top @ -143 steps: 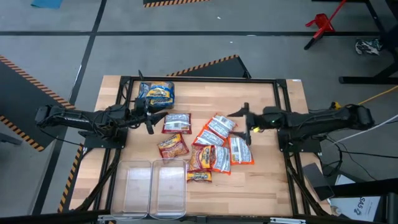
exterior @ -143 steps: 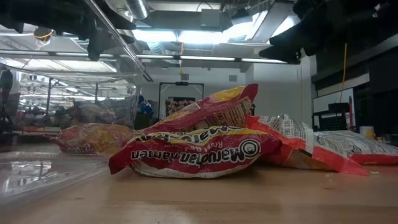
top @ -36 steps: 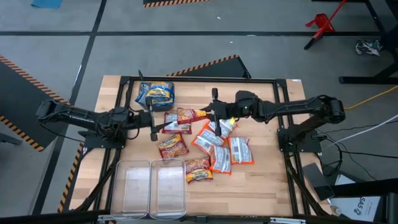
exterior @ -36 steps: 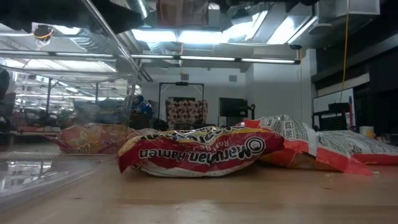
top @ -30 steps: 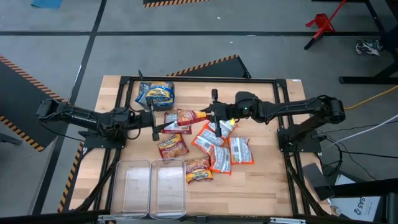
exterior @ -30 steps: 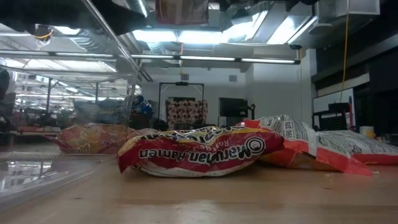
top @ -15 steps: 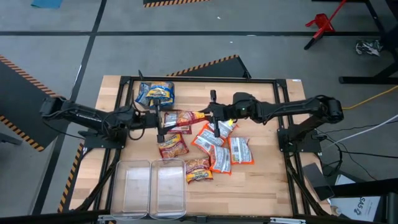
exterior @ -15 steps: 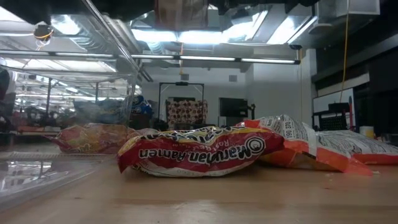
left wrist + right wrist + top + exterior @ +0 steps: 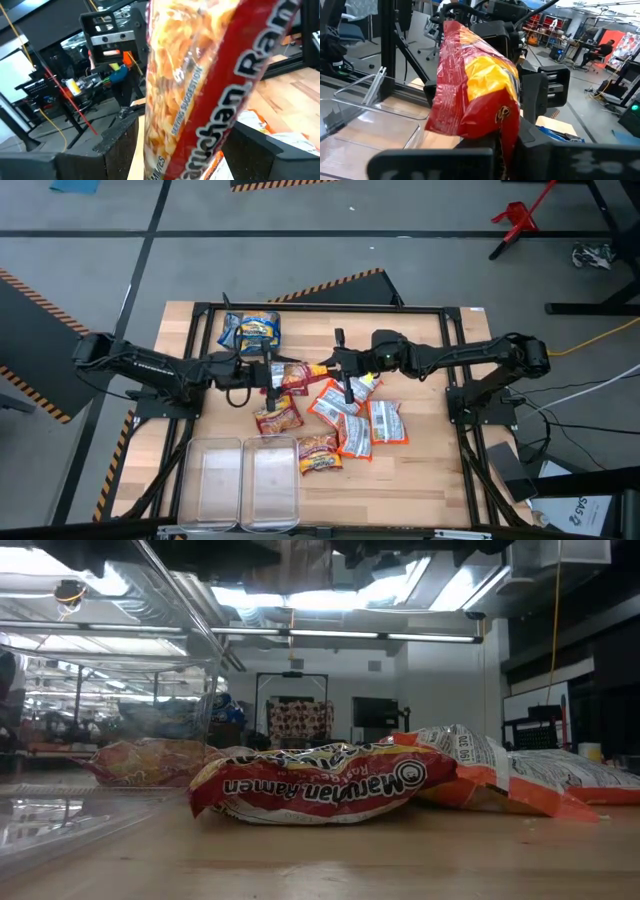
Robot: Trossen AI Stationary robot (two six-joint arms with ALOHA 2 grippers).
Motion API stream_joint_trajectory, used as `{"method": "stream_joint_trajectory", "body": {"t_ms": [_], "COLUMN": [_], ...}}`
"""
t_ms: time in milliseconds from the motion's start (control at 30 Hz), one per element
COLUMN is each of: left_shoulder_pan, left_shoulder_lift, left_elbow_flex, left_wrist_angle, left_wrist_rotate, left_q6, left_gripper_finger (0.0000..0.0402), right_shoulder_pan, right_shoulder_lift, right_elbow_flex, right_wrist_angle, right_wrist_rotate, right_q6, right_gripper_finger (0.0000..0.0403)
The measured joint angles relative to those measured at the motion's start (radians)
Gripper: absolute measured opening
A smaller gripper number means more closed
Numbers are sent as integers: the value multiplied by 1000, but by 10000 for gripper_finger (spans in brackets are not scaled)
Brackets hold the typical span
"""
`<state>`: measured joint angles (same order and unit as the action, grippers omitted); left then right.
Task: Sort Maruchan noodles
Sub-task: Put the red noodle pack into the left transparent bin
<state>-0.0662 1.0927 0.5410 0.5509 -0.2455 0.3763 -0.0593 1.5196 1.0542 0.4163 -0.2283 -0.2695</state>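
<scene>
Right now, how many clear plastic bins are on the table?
2. Both stand side by side at the front edge of the table: the left bin and the right bin. No further bin shows.

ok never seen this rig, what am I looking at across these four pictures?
It is a two-armed robot at a wooden table. The high view looks down at a slant. The low view sits at table-top height. Each wrist view looks out past one arm's own fingers.

On the table lie loose ramen packets, mostly red and orange. Blue packets sit apart at the far side, and two clear bins, with nothing in them, stand at the near edge.

The right gripper is pinching a red packet and holding it off the table at the middle. The left gripper is right at that packet's other end, so this looks like a hand-over, though I cannot tell if it has gripped.
</scene>
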Motion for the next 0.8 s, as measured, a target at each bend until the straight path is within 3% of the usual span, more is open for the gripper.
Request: {"method": "stream_joint_trajectory", "body": {"t_ms": [500,667,800], "left_shoulder_pan": [0,0,0], "left_shoulder_lift": [2,2,2], "left_elbow_flex": [25,25,25], "left_wrist_angle": [-4,-7,-6], "left_wrist_rotate": [5,4,-3], "left_q6": [0,0,-2], "left_gripper_finger": [255,222,179], "right_shoulder_pan": [-1,-1,0], "right_shoulder_lift": [-1,-1,-1], "right_elbow_flex": [0,0,0], "right_wrist_angle": [6,5,1], "right_wrist_rotate": [0,4,18], "right_q6": [7,6,7], "right_gripper_finger": [3,11,49]}}
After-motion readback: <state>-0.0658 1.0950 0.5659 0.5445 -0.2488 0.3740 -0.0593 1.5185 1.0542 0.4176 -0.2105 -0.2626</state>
